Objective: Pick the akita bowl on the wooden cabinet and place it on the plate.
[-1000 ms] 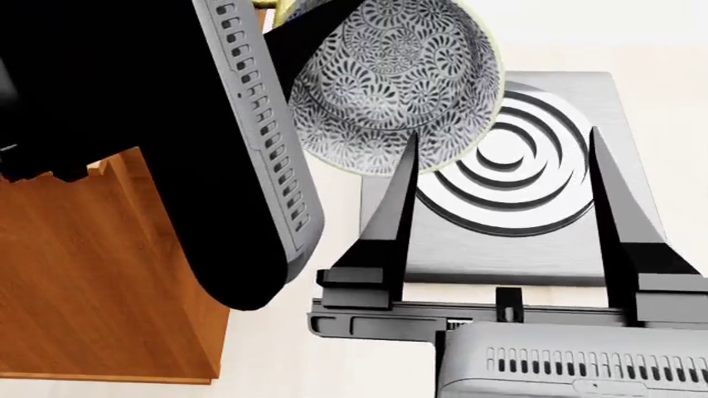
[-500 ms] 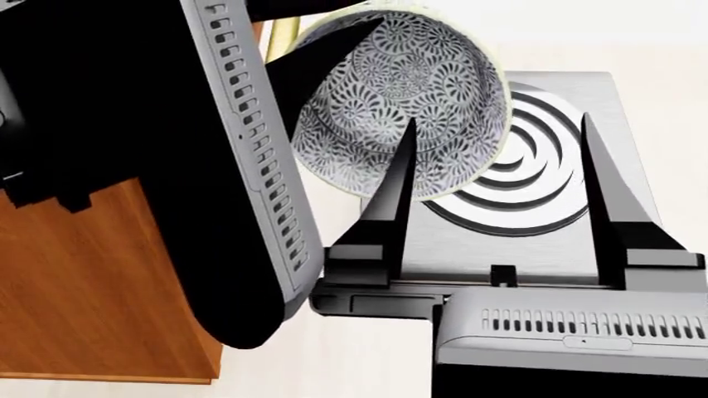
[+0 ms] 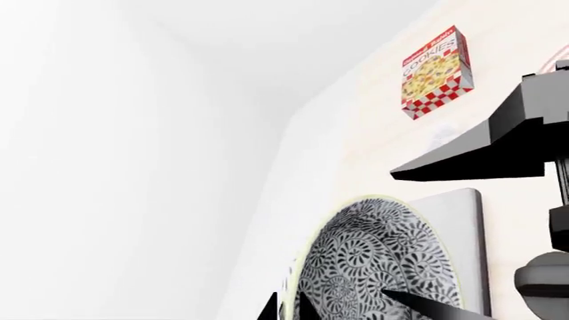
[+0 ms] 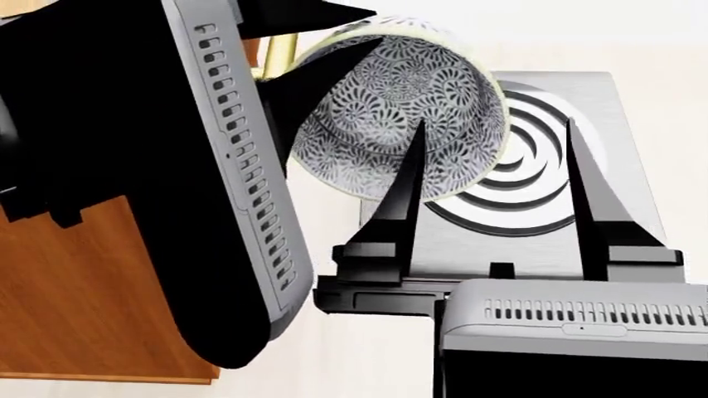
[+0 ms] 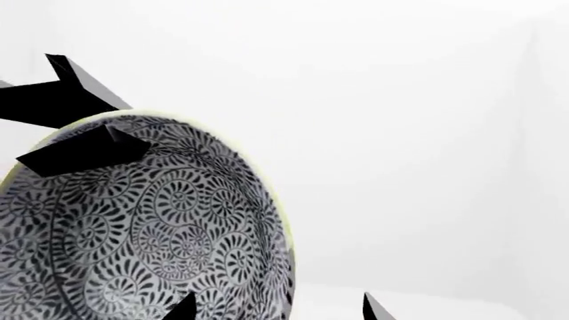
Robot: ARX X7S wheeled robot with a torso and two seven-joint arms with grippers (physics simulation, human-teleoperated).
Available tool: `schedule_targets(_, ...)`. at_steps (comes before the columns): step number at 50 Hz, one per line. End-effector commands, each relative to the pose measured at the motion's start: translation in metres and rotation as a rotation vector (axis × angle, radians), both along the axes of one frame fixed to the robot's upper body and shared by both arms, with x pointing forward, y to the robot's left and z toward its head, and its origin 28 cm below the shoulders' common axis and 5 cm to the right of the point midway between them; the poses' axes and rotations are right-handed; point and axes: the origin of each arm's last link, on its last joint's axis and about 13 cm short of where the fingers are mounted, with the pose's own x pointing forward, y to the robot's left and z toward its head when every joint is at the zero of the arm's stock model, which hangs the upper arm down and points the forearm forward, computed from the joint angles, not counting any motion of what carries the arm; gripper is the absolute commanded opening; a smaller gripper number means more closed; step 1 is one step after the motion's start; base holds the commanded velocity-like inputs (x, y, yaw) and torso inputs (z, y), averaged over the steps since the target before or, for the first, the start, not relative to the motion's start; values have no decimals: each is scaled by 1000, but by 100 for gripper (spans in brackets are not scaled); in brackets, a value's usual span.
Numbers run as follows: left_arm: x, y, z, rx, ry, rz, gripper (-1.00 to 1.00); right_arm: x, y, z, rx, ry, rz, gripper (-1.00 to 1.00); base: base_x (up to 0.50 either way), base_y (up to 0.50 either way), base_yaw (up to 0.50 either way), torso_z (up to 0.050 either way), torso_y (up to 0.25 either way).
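Observation:
The akita bowl [image 4: 387,99] hangs tilted on its side above the table, its patterned inside facing the head camera. My left gripper [image 3: 286,311] is shut on its rim, one finger inside and one outside; the right wrist view shows those fingers [image 5: 84,150] pinching the rim of the bowl [image 5: 151,227]. My right gripper [image 4: 492,157] stands open just in front of the bowl, with one fingertip [image 4: 412,157] overlapping its lower edge. The bowl's rim lies between the open right gripper [image 5: 280,310] tips without touching. The wooden cabinet [image 4: 89,290] is at lower left. The plate's edge shows at the upper right of the left wrist view.
A grey square stove [image 4: 531,174] with raised rings lies on the pale table under the right gripper. A cookies box [image 3: 436,70] stands farther off on the table. A brass handle [image 4: 277,50] shows beside the bowl. My bulky left arm hides much of the cabinet.
The bowl has come lower and nearer in the left gripper and tipped further. The right gripper has moved up toward it, its finger now overlapping the bowl more.

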Motion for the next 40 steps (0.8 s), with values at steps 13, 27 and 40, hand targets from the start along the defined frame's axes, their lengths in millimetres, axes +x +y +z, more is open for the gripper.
schedule_targets(13, 1, 2, 1, -38, -37, 22, -100, 0, -3, -3, 12, 12, -33, -100, 0, 0, 0, 0, 0)
schedule_targets(27, 4, 3, -1, -44, -38, 40, -100, -1, -2, -3, -24, -15, -48, -100, 0, 0, 0, 0, 1)
schedule_targets(40, 13, 3, -2, -27, 116, 67, 100, -4, -3, 1, -53, -41, -131, -100, 0, 0, 0, 0, 0)
